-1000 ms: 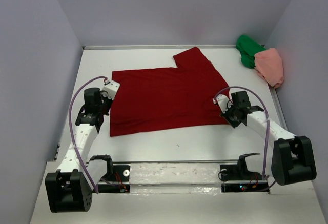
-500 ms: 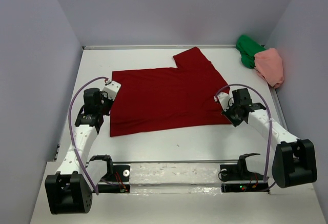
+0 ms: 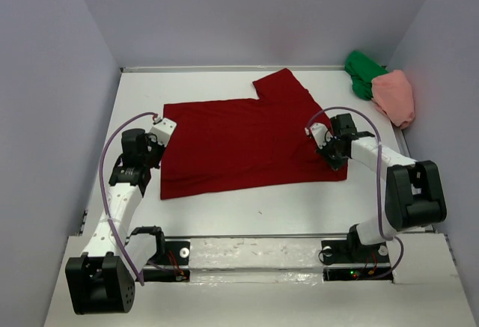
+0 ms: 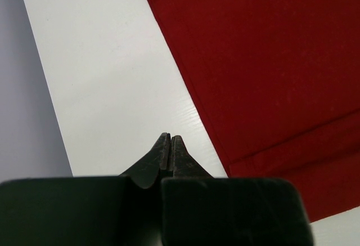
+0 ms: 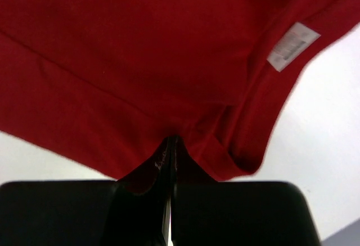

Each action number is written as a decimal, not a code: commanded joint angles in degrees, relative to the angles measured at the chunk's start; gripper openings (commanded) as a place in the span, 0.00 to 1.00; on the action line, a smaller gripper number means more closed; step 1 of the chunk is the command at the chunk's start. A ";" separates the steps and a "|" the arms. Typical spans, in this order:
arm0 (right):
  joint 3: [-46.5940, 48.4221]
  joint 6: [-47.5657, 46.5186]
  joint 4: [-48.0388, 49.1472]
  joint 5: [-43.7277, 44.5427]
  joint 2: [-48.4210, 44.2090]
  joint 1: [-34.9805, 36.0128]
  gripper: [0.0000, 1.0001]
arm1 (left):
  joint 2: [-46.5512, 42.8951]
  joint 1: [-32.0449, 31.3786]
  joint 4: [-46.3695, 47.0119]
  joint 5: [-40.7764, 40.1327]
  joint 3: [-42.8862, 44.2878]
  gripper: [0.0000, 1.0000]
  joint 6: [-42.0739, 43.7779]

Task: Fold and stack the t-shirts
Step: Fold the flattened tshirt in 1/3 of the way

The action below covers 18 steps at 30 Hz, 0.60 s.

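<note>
Three t-shirts lie on the white worktop point(image 3: 224, 215).

Top external view: the dark red t-shirt point(image 3: 247, 144) is spread flat in the middle of the worktop, one sleeve pointing toward the far edge. The bright green t-shirt point(image 3: 363, 72) and the salmon pink t-shirt point(image 3: 394, 96) sit bunched and touching in the far right corner. The left pincer point(image 3: 161, 131) is at the dark red t-shirt's left edge, and the right pincer point(image 3: 320, 136) is over its right side.

Left wrist view: the left pincer point(image 4: 170, 139) is closed and empty, above bare worktop just beside the garment's hemmed edge.

Right wrist view: the right pincer point(image 5: 173, 142) is closed and empty, just over the dark red fabric near a hem. A white label point(image 5: 292, 45) shows at upper right.
</note>
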 commanded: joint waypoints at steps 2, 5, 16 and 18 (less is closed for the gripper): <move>-2.47 -1.30 5.09 0.36 4.37 -0.39 0.00 | 0.18 0.17 1.04 -0.22 0.21 0.00 0.44; -6.51 -2.44 6.68 1.41 4.28 -0.99 0.00 | 0.09 0.08 0.77 -0.05 0.22 0.00 0.53; -19.61 -5.96 7.83 4.05 -5.02 -3.28 0.00 | 0.18 0.17 0.51 0.39 0.39 0.00 0.71; -20.75 -5.61 8.09 6.86 -8.79 -3.29 0.00 | 0.18 0.08 0.42 0.48 0.48 0.00 0.80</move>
